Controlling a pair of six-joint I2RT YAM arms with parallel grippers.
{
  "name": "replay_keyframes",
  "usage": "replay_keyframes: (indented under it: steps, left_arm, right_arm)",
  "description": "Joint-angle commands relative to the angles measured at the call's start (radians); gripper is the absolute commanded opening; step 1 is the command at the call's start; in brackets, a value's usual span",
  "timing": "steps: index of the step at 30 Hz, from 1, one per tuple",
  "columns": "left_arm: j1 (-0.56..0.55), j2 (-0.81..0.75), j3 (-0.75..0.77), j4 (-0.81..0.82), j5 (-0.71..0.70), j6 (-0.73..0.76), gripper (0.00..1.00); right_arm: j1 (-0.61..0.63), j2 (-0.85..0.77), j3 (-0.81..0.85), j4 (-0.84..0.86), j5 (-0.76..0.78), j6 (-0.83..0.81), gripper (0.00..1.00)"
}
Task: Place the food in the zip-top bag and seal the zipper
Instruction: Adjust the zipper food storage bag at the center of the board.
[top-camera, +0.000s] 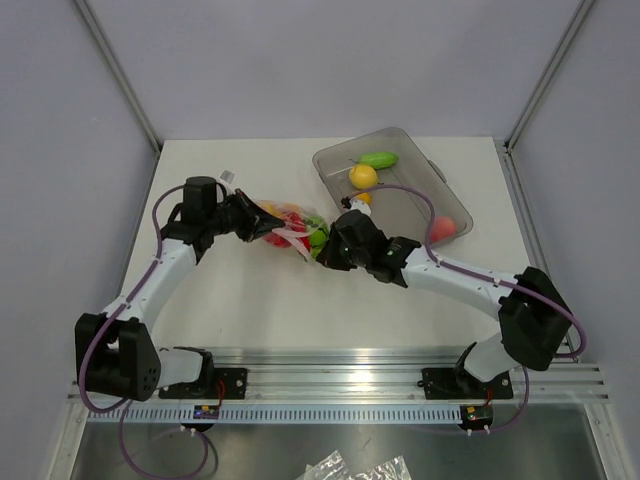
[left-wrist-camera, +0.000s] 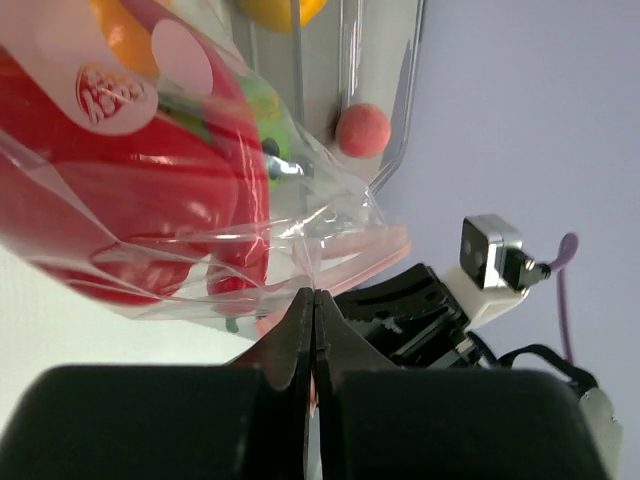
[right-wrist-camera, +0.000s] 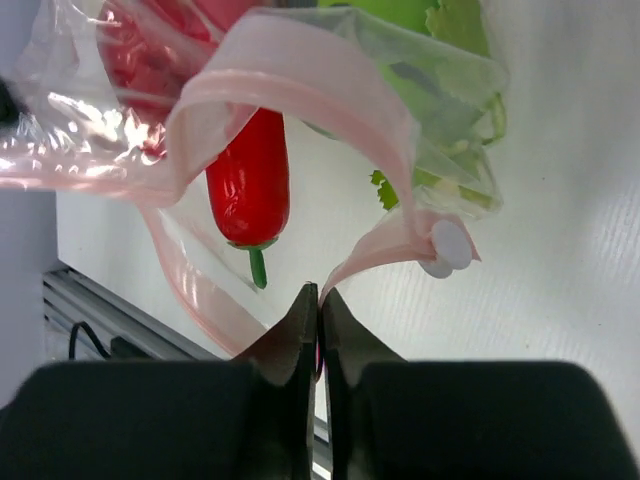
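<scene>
The zip-top bag (top-camera: 288, 226) hangs between my two grippers above mid-table, its mouth gaping. It holds food: a red piece (left-wrist-camera: 130, 190), a red chili (right-wrist-camera: 250, 180) and a green leafy piece (right-wrist-camera: 400, 15). My left gripper (top-camera: 253, 222) (left-wrist-camera: 315, 296) is shut on the bag's edge by the pink zipper (left-wrist-camera: 372, 250). My right gripper (top-camera: 322, 246) (right-wrist-camera: 318, 292) is shut on the zipper (right-wrist-camera: 368, 255), which loops up over the bag's mouth. More food lies in the tray: green (top-camera: 378, 159), yellow (top-camera: 363, 176), orange (top-camera: 361, 198) and pink-red (top-camera: 444, 228).
The grey translucent tray (top-camera: 410, 185) stands at the back right, just behind my right wrist. Walls enclose the table at the back and both sides. A metal rail (top-camera: 340, 372) runs along the near edge.
</scene>
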Motion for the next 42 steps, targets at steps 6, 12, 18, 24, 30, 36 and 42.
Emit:
replay_keyframes:
  steps: [6, 12, 18, 24, 30, 36, 42]
  left_arm:
    - [0.018, 0.012, 0.124, -0.206, 0.115, 0.286, 0.00]
    - [0.053, -0.021, 0.085, -0.254, 0.140, 0.356, 0.00]
    - [0.059, -0.089, 0.002, -0.263, 0.150, 0.350, 0.00]
    - [0.075, -0.152, -0.031, -0.324, 0.107, 0.383, 0.00]
    - [0.101, -0.169, -0.058, -0.321, 0.120, 0.376, 0.00]
    - [0.104, -0.160, -0.050, -0.318, 0.123, 0.384, 0.00]
    - [0.107, -0.149, -0.053, -0.317, 0.135, 0.389, 0.00]
  right_arm:
    - [-0.007, -0.134, 0.091, -0.114, 0.096, -0.077, 0.55]
    - [-0.069, -0.272, 0.046, -0.217, 0.054, -0.101, 0.56]
    - [-0.173, -0.372, -0.063, -0.176, -0.074, -0.021, 0.59]
    - [-0.262, -0.320, -0.136, -0.111, -0.262, 0.108, 0.68]
    - [-0.262, -0.277, -0.246, 0.039, -0.325, 0.270, 0.67]
    - [-0.262, -0.248, -0.315, 0.149, -0.329, 0.398, 0.66]
    - [-0.267, -0.258, -0.441, 0.347, -0.308, 0.560, 0.66]
